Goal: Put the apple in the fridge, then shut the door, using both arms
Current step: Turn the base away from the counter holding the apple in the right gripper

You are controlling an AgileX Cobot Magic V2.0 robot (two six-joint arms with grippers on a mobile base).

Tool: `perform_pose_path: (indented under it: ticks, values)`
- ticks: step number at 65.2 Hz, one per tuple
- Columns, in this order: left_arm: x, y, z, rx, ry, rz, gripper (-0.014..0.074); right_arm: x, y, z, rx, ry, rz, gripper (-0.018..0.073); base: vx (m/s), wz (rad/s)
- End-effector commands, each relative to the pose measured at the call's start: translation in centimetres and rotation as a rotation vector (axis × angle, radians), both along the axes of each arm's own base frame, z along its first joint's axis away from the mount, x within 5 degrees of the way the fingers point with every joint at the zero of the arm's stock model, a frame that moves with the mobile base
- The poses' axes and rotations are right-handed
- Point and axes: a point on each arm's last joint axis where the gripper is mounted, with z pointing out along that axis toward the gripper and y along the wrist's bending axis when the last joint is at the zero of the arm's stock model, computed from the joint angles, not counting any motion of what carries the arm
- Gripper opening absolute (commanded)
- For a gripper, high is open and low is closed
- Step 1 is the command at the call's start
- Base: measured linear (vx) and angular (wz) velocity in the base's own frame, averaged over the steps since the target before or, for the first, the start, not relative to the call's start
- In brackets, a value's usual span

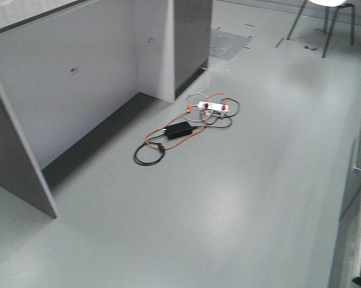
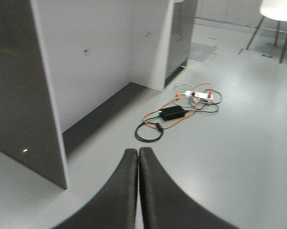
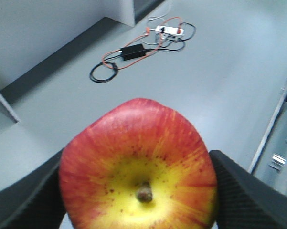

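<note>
Right claw: the right claw [image 3: 139, 164] pinches the apple [image 3: 133, 129] between two dark fingers [image 3: 250, 191], one on each flank.
Apple: red with a yellow crown, held off the floor, its stem dimple turned up toward the wrist camera; its stem axis runs along the camera's line of sight.
Left claw: the left claw [image 2: 138, 152] hangs empty, its fingers pressed flat together, aimed at the floor short of the cable tangle [image 2: 172, 113].
Landmark: the cable tangle, orange and black leads around a black power brick and a white strip, lies on bare grey floor ahead of both claws.
Left of the tangle: a low grey-and-white unit [image 1: 78, 78] with a dark recess at its foot.
Beyond the tangle: a white chair [image 1: 330, 18].
Right of the tangle: a grey panel [image 1: 360, 180] at the frame edge; whether it is the fridge cannot be told.
Fridge and door: neither shows plainly.
Key relation: the fruit is already in hand; if that panel is the fridge, it lies on the right arm's side.
</note>
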Motion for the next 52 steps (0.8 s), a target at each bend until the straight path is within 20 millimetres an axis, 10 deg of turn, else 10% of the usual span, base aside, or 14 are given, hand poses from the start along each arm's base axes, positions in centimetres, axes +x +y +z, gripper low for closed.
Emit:
perform_pose_path:
  ticks: [1, 52]
  values:
    - [0.11, -0.07, 0.05, -0.010, -0.067, -0.006, -0.0005, 0.32, -0.09, 1.39, 0.009, -0.089, -0.018, 0.0085, -0.04, 0.43]
    - [0.11, -0.07, 0.05, -0.010, -0.067, -0.006, -0.0005, 0.31, -0.09, 1.38, 0.009, -0.088, -0.017, 0.0085, -0.04, 0.30]
